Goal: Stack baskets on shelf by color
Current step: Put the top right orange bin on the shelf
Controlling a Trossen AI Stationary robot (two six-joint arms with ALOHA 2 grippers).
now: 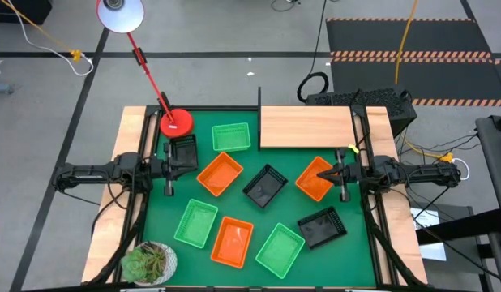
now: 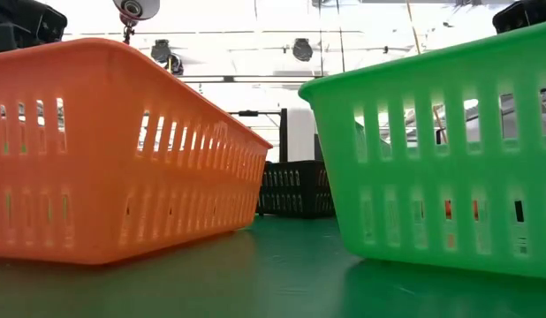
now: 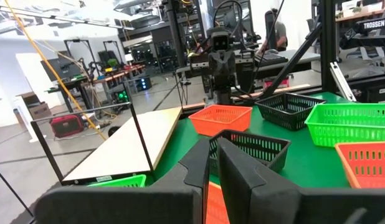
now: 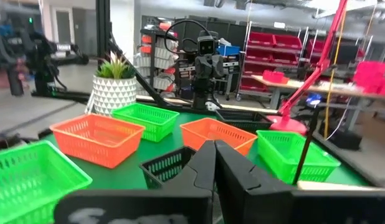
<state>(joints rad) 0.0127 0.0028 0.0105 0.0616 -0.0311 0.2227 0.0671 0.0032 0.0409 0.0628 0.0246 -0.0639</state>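
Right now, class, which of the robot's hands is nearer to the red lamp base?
The left. The left hand sits just below the lamp base, over the mat's left edge. The right hand is across the table, by an orange basket.

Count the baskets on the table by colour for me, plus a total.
Green baskets: 3
Orange baskets: 3
Black baskets: 3
Total: 9
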